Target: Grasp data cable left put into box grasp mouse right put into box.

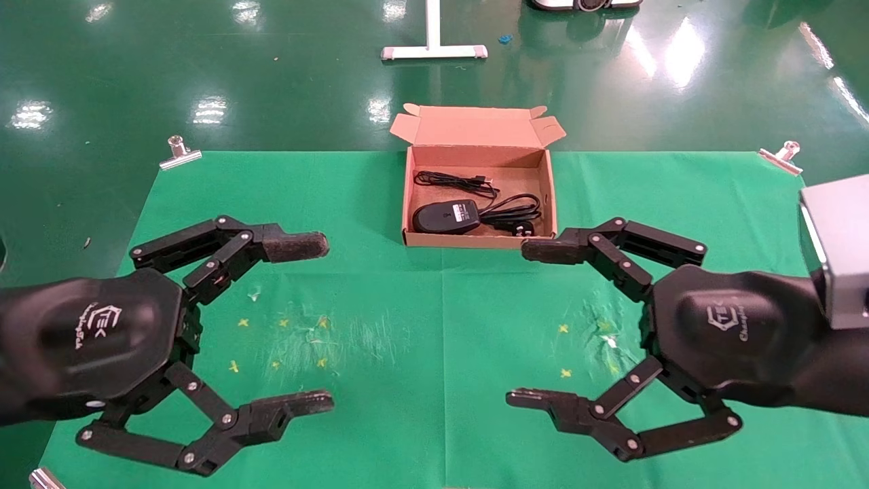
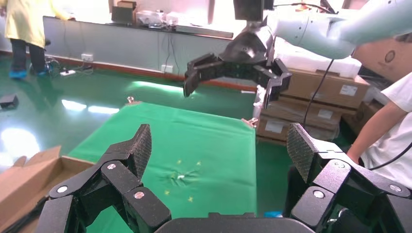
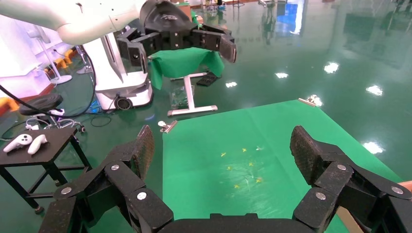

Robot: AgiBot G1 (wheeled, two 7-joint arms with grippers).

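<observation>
Left gripper (image 1: 326,322): mine, spread wide and holding nothing, hovering over the green cloth (image 1: 441,326) on the near left, well apart from the box.
Left fingertips (image 2: 142,145): bare pads in the left wrist view, nothing between them.
Box (image 1: 478,144): brown carton at the far middle of the cloth, flap lid standing open toward the far side.
Mouse (image 1: 446,217): inside the box, near the front wall on its left side, grey-white label up.
Mouse cord (image 1: 451,180): thin, lying along the back of the box with its small USB plug.
Data cable (image 1: 512,212): thicker loops inside the box, just to the right of the mouse, touching or nearly touching it; plug end at the front right corner.
Right gripper (image 1: 516,324): mine too, fully released and empty; its far finger hovers high above the cloth.
Step in hand, my reading: both items look already packed, so only the retreat is left.
Doing it well: keep the right arm high so the far finger does not nudge the carton; keep both pincers wide and clear of the lid flap.
Risk: a brushed front wall could slide the light carton across the cloth.
</observation>
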